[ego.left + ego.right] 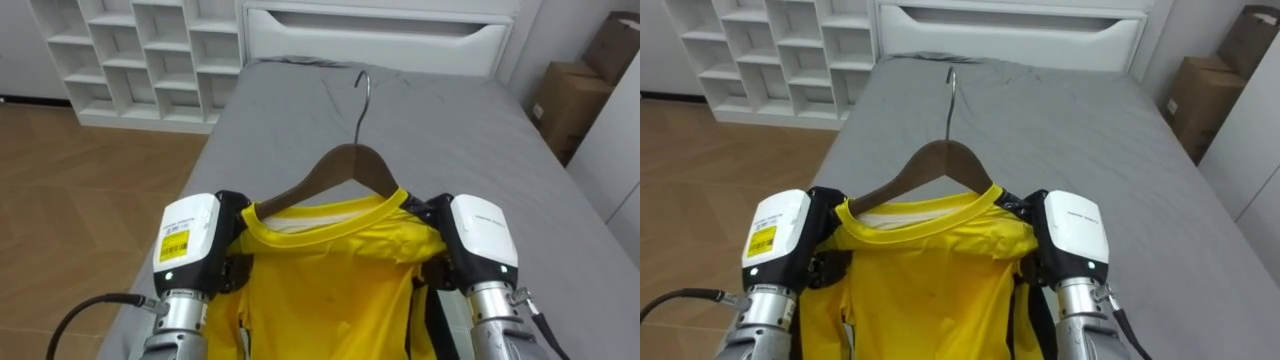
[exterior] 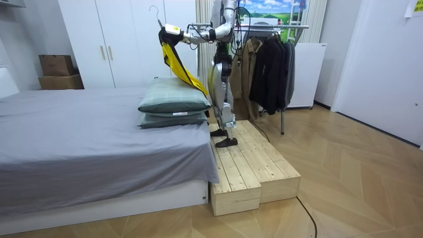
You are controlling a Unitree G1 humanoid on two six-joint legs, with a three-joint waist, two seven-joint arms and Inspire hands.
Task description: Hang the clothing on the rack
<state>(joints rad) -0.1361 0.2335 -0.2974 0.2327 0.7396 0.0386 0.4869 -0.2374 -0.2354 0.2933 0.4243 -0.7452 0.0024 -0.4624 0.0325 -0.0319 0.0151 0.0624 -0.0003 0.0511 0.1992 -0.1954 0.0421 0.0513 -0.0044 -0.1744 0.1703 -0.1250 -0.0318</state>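
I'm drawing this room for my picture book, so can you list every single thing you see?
shirt: 1, yellow, on the hanger, held up over the bed's near end
hanger: 1, brown wood, metal hook, in the shirt's neck
bed: 1, grey cover, white headboard, before the robot
pillows: 2, grey-green, stacked on the bed's near end
shelf unit: 1, white, left of the headboard
cardboard boxes: 2, brown, right of the headboard
wardrobe: 1, white, beyond the bed
clothes rack: 1, dark clothes, behind the robot
platform: 1, pale wood, under the robot
left hand: 1, white and black, at the shirt's left shoulder
right hand: 1, white and black, at its right shoulder
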